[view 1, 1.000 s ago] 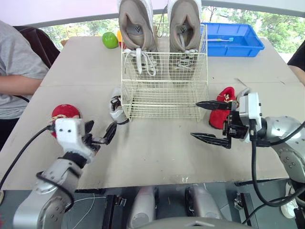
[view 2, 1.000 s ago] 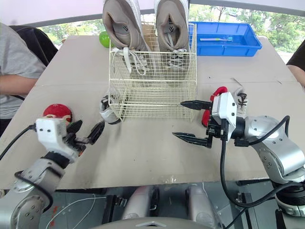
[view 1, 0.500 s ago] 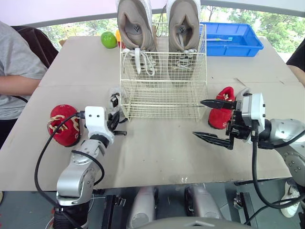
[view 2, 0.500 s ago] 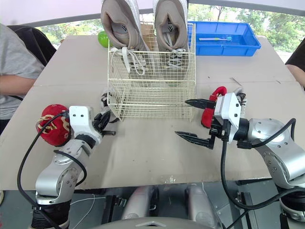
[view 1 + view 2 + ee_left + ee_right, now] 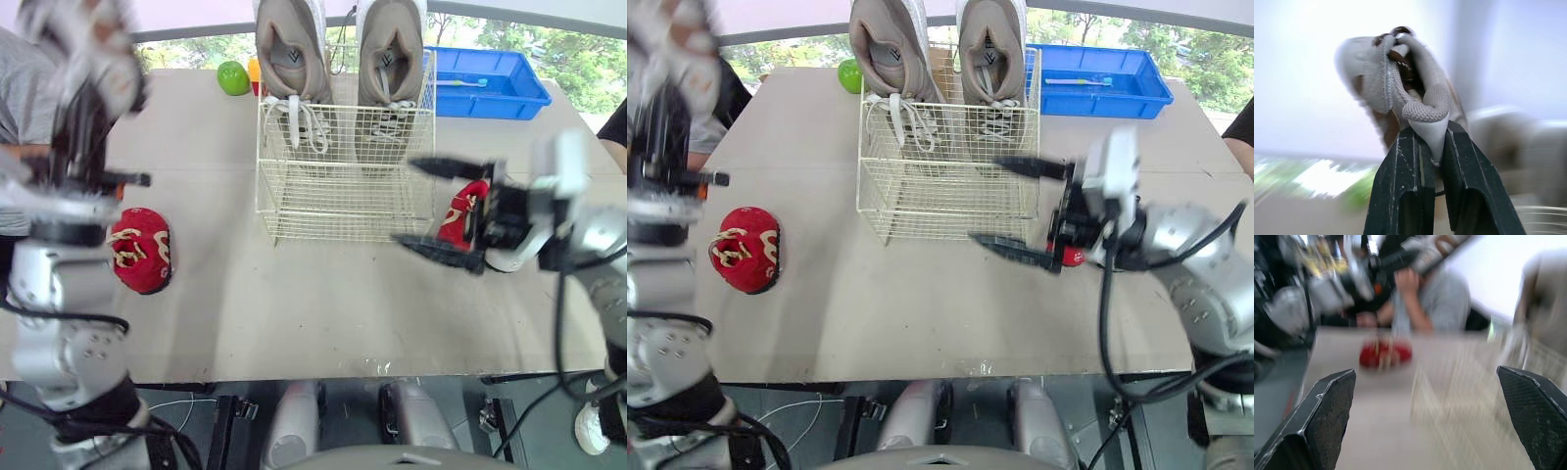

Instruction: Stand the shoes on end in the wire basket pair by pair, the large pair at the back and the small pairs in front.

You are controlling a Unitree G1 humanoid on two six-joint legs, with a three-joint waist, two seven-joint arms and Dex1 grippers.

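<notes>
My left fingers are clamped tight on the collar of a small light-grey mesh shoe. I hold it in the air high over the left edge of the surface, well apart from everything lying there. My right fingers are spread wide and grip nothing. They hover high over the surface, one above the other, just at the right front corner of the wire basket.

The surface is a pale beige tabletop, bare along its near edge. On its left part lies a small red shoe with gold patterning, well apart from the basket. A second red shoe sits just beside the basket's right wall, partly hidden behind my right fingers.

The basket stands mid-surface. The large pair of beige sneakers stands on end along its back wall, toes down and openings facing me, rising above the rim.

Farther back, a green apple rests left of the basket and a blue tray sits at the far right corner. A person in a grey top sits at the left side, and a dark sleeve shows at the right edge. Past the far edge, windows look onto green trees.
</notes>
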